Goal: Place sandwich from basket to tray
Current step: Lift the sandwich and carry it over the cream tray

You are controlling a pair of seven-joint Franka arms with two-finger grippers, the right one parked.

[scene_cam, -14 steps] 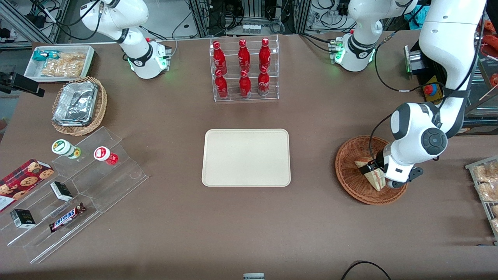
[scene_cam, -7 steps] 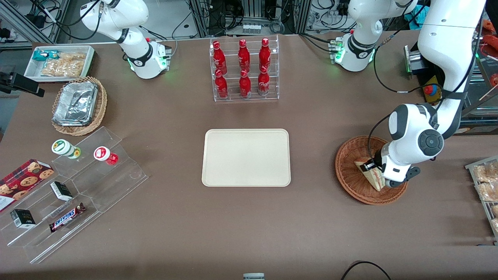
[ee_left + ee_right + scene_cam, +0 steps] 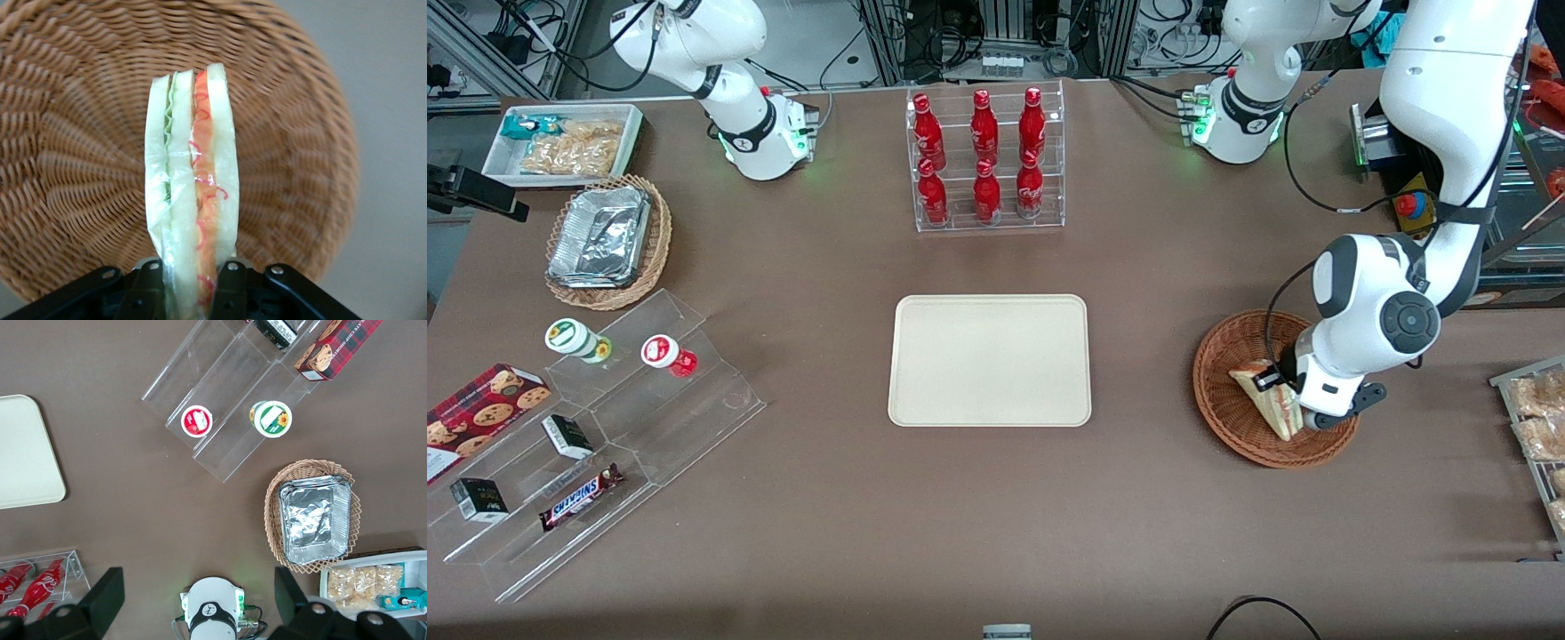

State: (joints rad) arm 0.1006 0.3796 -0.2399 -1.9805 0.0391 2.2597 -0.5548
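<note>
The sandwich [image 3: 1267,398] [image 3: 192,180], a plastic-wrapped wedge of white bread with red and green filling, is clamped between my gripper's [image 3: 1279,388] [image 3: 189,283] black fingers. It is still in the reddish-brown woven basket [image 3: 1227,400] [image 3: 73,167], toward the working arm's end of the table. The cream rectangular tray [image 3: 990,360] [image 3: 23,453] lies flat at the table's middle with nothing on it.
A clear rack of red bottles [image 3: 985,160] stands farther from the front camera than the tray. Toward the parked arm's end are a clear stepped stand [image 3: 596,427] with snacks, a tan basket with a foil container [image 3: 607,240] and a white bin [image 3: 560,142]. Wrapped pastries [image 3: 1538,418] lie beside the basket.
The gripper has closed on the sandwich and shifted slightly toward the tray; the sandwich's tip still sits in the basket.
</note>
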